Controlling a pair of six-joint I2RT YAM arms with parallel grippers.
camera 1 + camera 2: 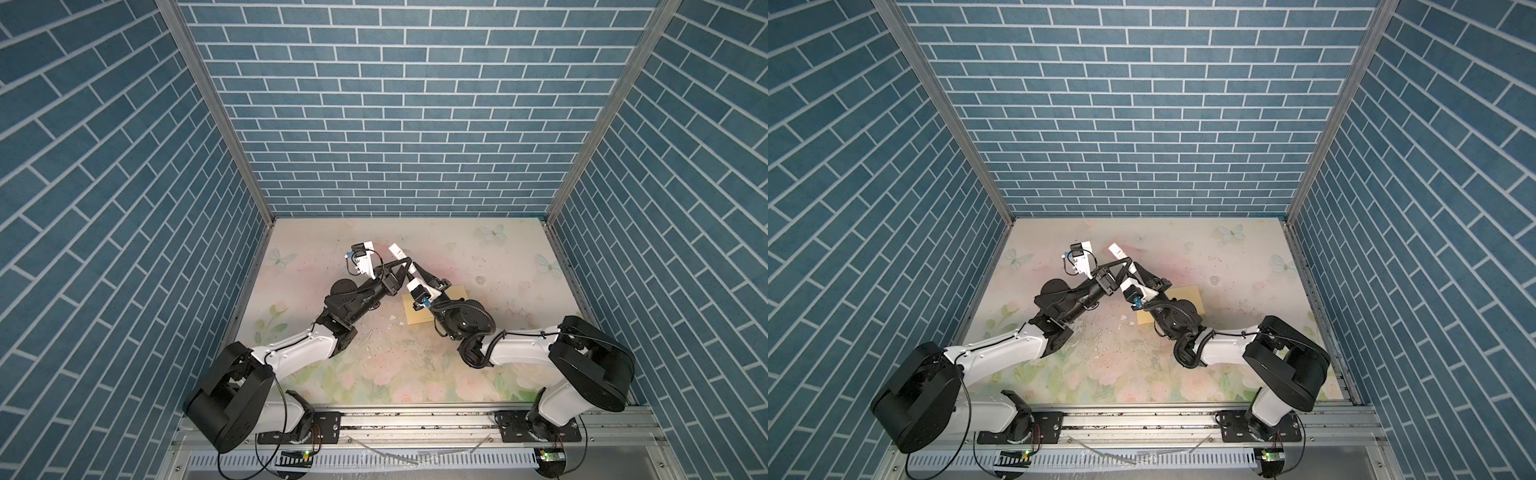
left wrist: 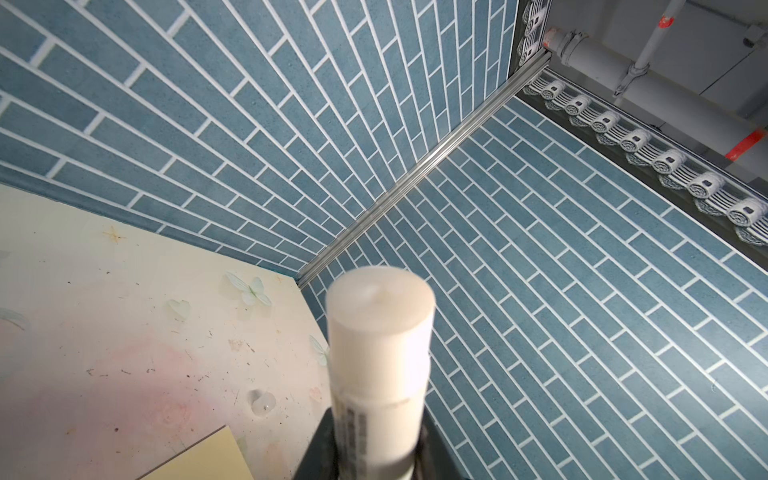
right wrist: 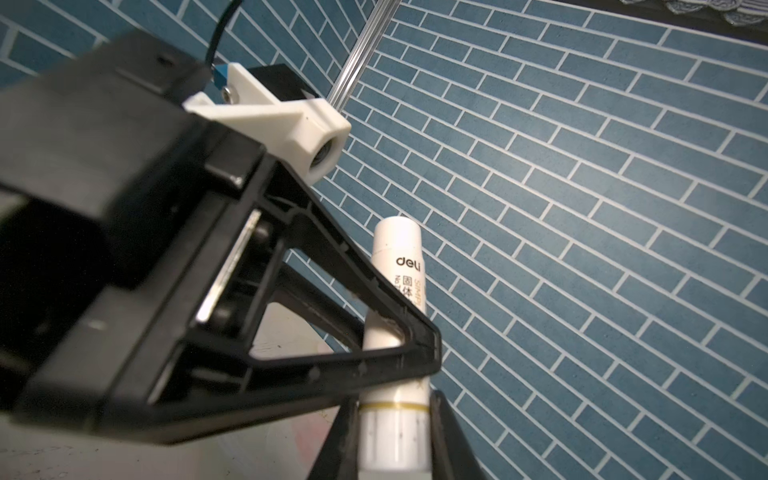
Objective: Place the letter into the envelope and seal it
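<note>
In both top views your envelope point(image 1: 415, 318) lies flat on the table point(image 1: 519, 257), pale yellow and mostly hidden beneath the right arm. No loose letter shows, so it is probably already inside, with only the sealing left. Above the envelope, the left gripper point(image 1: 409, 262) and right gripper point(image 1: 419, 272) meet on a white glue stick point(image 1: 397, 250).

In the left wrist view, that claw is clamped narrowly round the stick's barrel, and one plain, smooth corner of the envelope peeks in.

In the right wrist view, the right claw's jaws press both sides of the stick's lower end. You look set to uncap it.
</note>
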